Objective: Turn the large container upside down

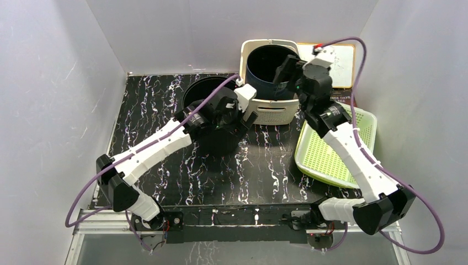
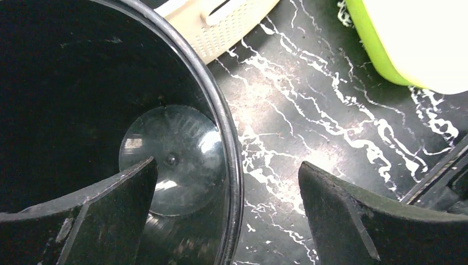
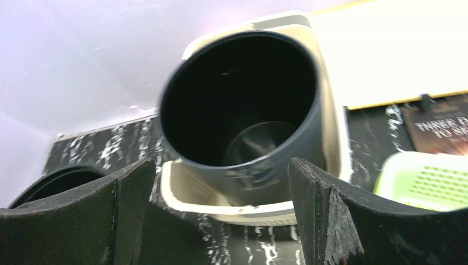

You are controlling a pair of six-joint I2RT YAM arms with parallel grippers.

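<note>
L jaws wide, straddling rim of black container [image 2: 72, 83]; R jaws wide, empty, facing grey container [image 3: 259, 165]. Risk: rim-only grip prob slips mid-flip, container rolls into green tray [image 1: 331, 149].

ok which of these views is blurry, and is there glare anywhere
right wrist: soft all over, the navy container and the cream basket around it smeared at their edges; left wrist: sharp, with bright glare on the floor of the black container; top external: crisp, evenly lit, no glare
</note>
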